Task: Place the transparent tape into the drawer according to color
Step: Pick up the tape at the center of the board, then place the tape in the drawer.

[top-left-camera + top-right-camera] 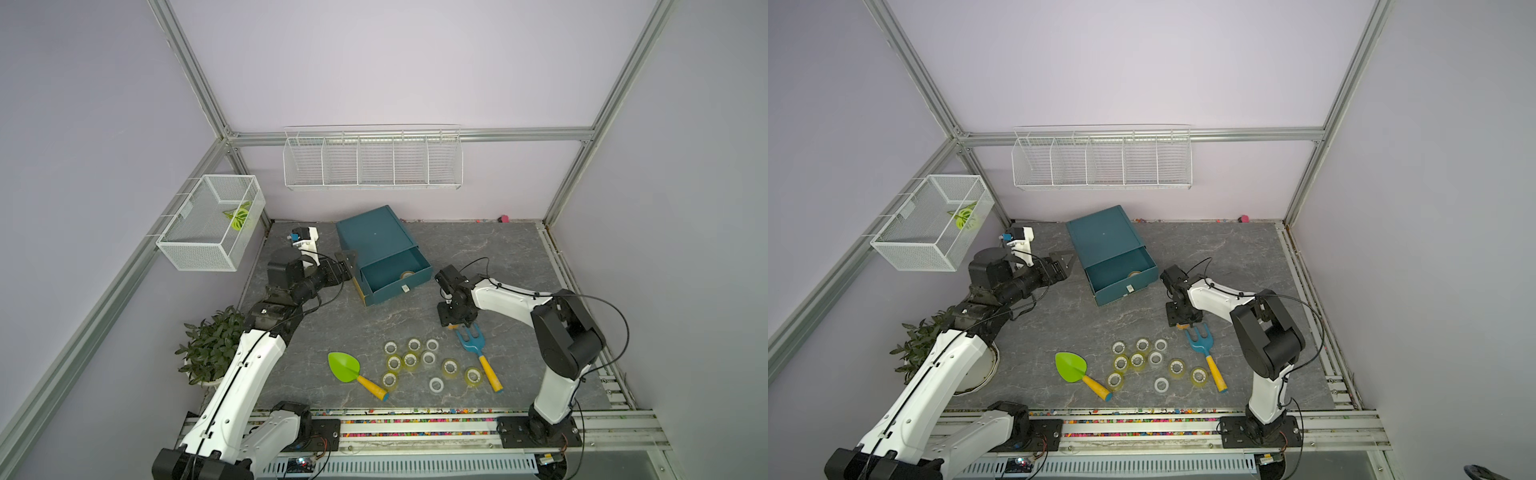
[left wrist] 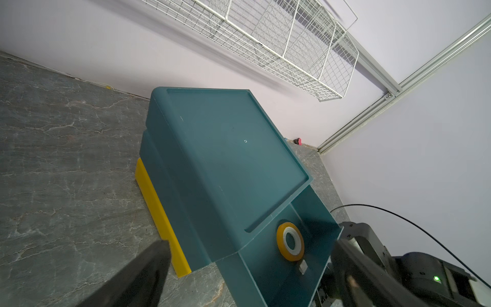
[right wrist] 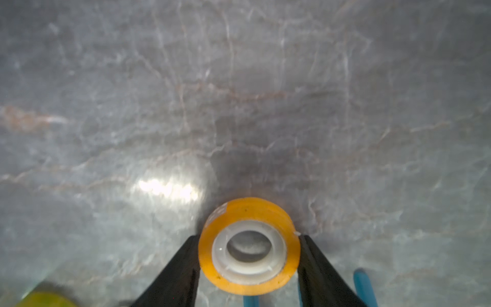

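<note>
The right gripper (image 3: 249, 240) was down low over the table (image 1: 332, 324), its two black fingers (image 3: 180, 271) set against opposite sides of an orange tape roll (image 3: 248, 210). It was a narrow grip, with the roll pinched between them and its white core facing the wrist camera. Whether that roll had left the surface, I could not tell. In both top views this gripper sat just beside the tines of the blue rake (image 1: 471, 338), with only a sliver of orange showing under it.

On the other side, the left gripper (image 1: 347, 259) was spread wide with nothing in it. It sat just beside the teal box (image 1: 370, 237), on the side away from the right arm. The drawer (image 1: 395, 291) stood pulled out toward the arms. A second roll (image 2: 290, 242), orange too, already lay flat inside, near the front wall.

The loose rolls (image 1: 410, 360), yellow-green and clear-white, were bunched on the table between the green shovel (image 1: 343, 366) and the rake. Some were touching one another, and all were well apart from the drawer.
</note>
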Available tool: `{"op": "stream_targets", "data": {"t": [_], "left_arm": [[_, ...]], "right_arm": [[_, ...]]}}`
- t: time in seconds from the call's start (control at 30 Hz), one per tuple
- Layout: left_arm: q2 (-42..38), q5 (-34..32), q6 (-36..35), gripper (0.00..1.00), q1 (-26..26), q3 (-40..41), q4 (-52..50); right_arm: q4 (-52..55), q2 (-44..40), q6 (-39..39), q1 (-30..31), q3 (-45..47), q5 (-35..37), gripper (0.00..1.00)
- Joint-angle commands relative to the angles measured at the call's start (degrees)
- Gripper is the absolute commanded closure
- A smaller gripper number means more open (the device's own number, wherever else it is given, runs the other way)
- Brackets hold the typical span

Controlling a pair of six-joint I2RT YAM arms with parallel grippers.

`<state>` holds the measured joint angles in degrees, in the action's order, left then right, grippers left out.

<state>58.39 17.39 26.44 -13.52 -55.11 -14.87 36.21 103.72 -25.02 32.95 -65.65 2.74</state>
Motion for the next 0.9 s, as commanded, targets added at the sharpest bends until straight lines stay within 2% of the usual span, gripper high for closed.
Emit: {"op": "stream_targets", "data": {"t": [0.0,0.47,0.87], "left_arm": [[-0.54,-0.09,-0.51,0.0,0.22,0.47,0.64],[-0.12,0.13,-0.64,0.0,0.17,0.25,0.62],[-0.01,-0.25,-0.68,0.0,0.2,0.15,0.34]], "right_arm": [[-1.25,-5.29,-0.5,-1.15,1.93,-5.25,0.46],[-6.33,-20.1,-4.18,-5.13,8.51,-24.15,0.46],[-6.96,-28.16,-5.95,-5.52,7.9,-32.28,0.47]]}}
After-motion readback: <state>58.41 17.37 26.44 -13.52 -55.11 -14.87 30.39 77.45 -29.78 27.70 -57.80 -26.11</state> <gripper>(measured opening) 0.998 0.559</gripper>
